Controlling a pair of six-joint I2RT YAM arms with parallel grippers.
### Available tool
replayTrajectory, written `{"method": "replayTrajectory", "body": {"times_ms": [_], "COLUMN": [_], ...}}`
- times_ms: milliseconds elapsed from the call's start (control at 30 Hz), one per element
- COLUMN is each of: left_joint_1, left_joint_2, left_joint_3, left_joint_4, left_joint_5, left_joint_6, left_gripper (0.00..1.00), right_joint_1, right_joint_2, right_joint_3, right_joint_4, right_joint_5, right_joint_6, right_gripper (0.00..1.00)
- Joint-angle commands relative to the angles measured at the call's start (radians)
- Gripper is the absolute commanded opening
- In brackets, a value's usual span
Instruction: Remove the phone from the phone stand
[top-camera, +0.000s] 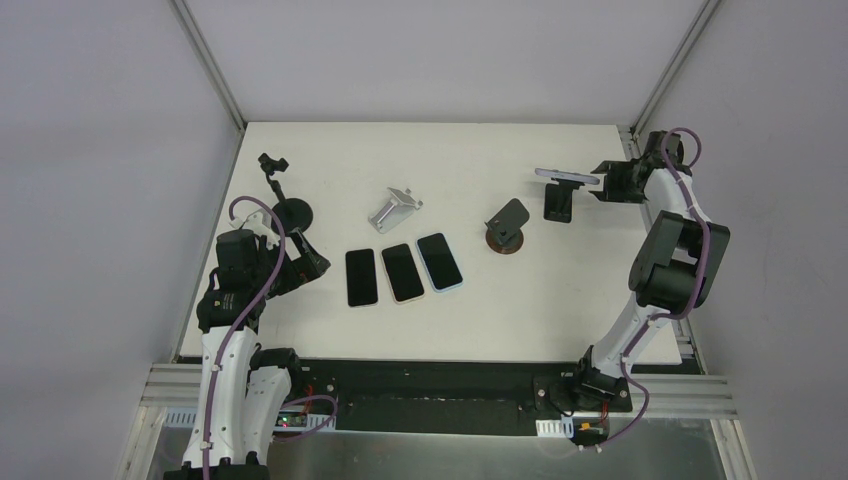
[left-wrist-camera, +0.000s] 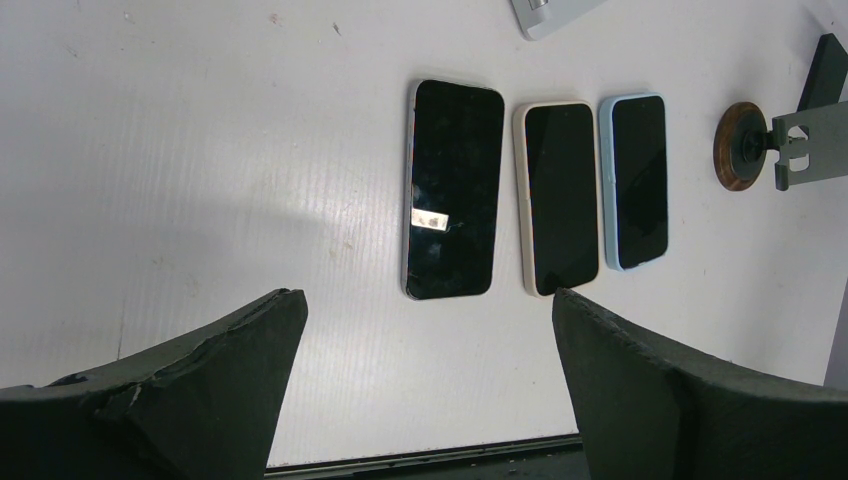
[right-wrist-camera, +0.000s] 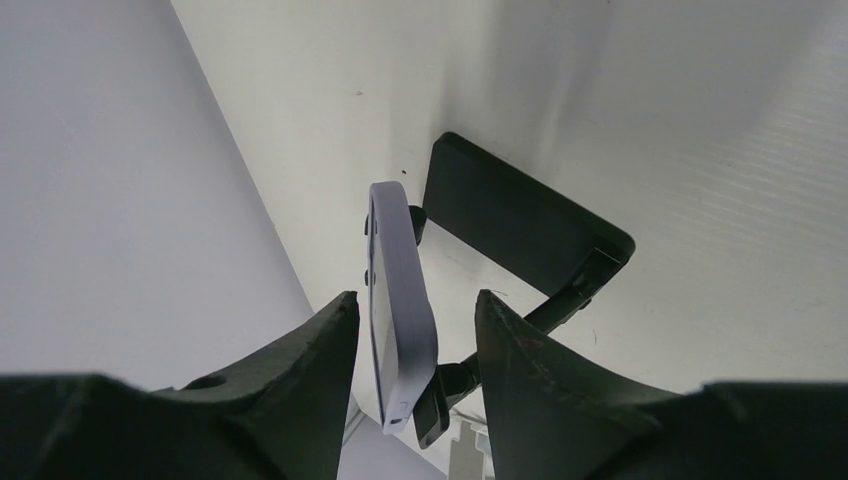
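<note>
A pale lavender phone (top-camera: 567, 177) sits on a black phone stand (top-camera: 558, 205) at the back right of the table. In the right wrist view the phone (right-wrist-camera: 400, 290) is seen edge-on, resting against the stand's cradle above its flat black base (right-wrist-camera: 525, 225). My right gripper (top-camera: 600, 181) (right-wrist-camera: 415, 298) is open, with one finger on each side of the phone's near end and a small gap on each side. My left gripper (top-camera: 308, 264) (left-wrist-camera: 425, 295) is open and empty, well above the table at the left.
Three phones lie flat side by side mid-table: a black one (top-camera: 361, 277), a pink-edged one (top-camera: 403, 271) and a blue-cased one (top-camera: 439, 261). A round-based stand (top-camera: 507, 225), a silver stand (top-camera: 393, 210) and a black gooseneck holder (top-camera: 285, 200) stand behind them.
</note>
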Motion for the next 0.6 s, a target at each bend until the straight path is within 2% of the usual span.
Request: {"method": "replayTrajectory", "body": {"times_ms": [0, 567], "left_joint_1": [0.004, 0.005], "left_joint_2": [0.002, 0.005], "left_joint_3": [0.016, 0.016], "left_joint_4": [0.003, 0.003], "left_joint_5": [0.005, 0.006], "left_joint_6": [-0.009, -0.009], "left_gripper": [1.00, 1.00], "right_joint_1": [-0.004, 0.020], "right_joint_2": [-0.002, 0.039], "right_joint_3": [0.042, 0.084], "right_joint_4": [0.026, 0.017], "right_joint_5": [-0.009, -0.003], "right_joint_6": [-0.008, -0.014], "right_gripper": [0.49, 0.47]}}
